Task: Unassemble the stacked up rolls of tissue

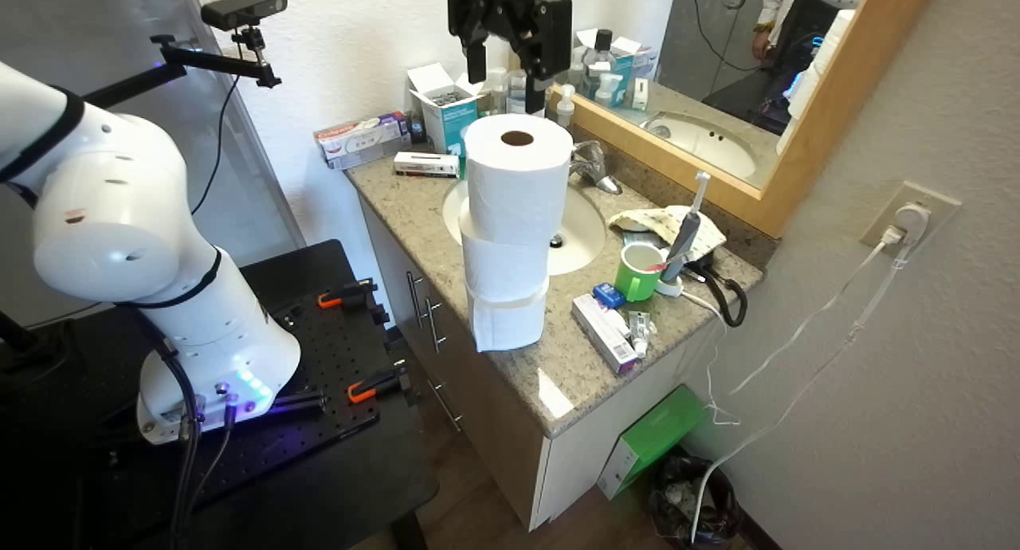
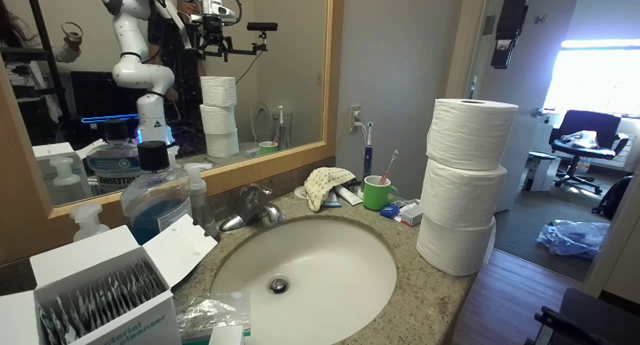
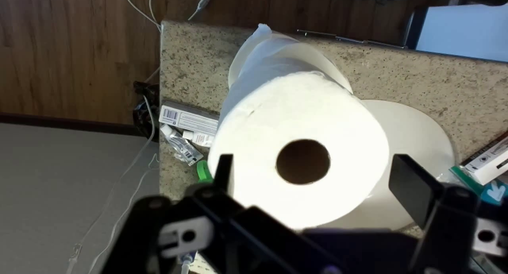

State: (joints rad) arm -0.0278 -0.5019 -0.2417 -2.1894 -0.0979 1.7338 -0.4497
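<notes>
Three white tissue rolls stand upright in one stack at the counter's front corner. The top roll (image 1: 518, 191), middle roll (image 1: 504, 267) and bottom roll (image 1: 507, 327) are slightly offset. In an exterior view the top roll (image 2: 471, 135), middle roll (image 2: 464, 192) and bottom roll (image 2: 454, 247) also show. My gripper (image 1: 507, 81) is open and empty above the stack, apart from it; a finger (image 2: 504, 52) hangs above the top roll. In the wrist view the top roll (image 3: 278, 115) with its dark core lies below the open gripper (image 3: 311, 174); the lower rolls are partly hidden.
The sink (image 2: 320, 265) lies beside the stack. A green mug (image 1: 637, 271) with toothbrushes, a toothpaste box (image 1: 603, 332) and small tubes stand near it. An open box of packets (image 2: 100, 290), bottles and a faucet (image 2: 252, 207) are farther along. A mirror backs the counter.
</notes>
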